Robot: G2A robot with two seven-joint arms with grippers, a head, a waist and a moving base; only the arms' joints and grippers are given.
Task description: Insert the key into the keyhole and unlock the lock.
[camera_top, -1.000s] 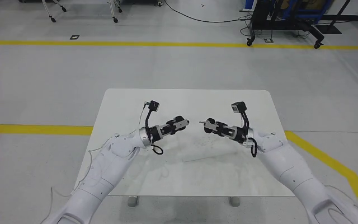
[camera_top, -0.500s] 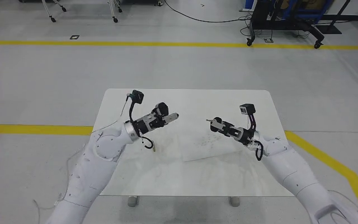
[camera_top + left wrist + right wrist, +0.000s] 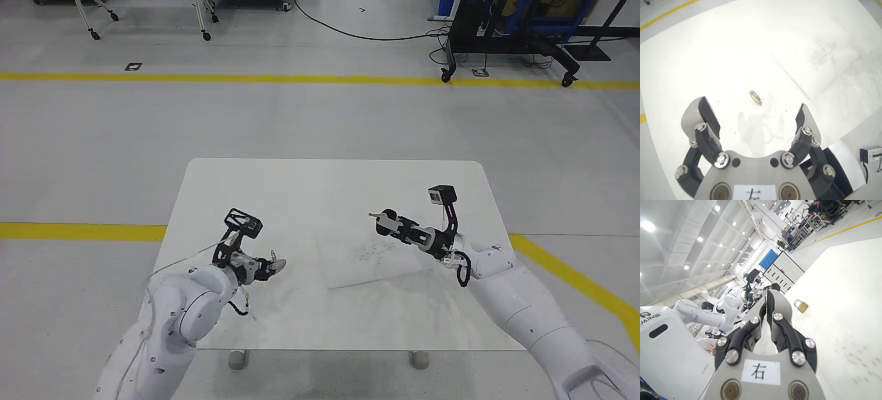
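Moved: left gripper (image 3: 753, 108), drawn back from the middle of the table (image 3: 696, 66) to its near left part. It no longer faces the right gripper (image 3: 768, 294), which sits where it was half a second ago, over the right half.

Item 1, lock (image 3: 755, 97): small, brass body, silver shackle. It lies loose on the table just ahead of the left gripper and touches neither finger. Whether the shackle is sprung cannot be told.

Item 2, key (image 3: 372, 214): a thin metal sliver pinched at the right gripper's tips, judged to be the key. It is held above the table, well apart from the lock.

Progress: the key is not in the keyhole at present. No sign proves the lock is open. If it is shut, picking it up, lining it up with the key, inserting and turning all remain.

Left gripper: jaws spread wide, pads bare, gripping nothing.

Right gripper: jaws pressed together on the key.
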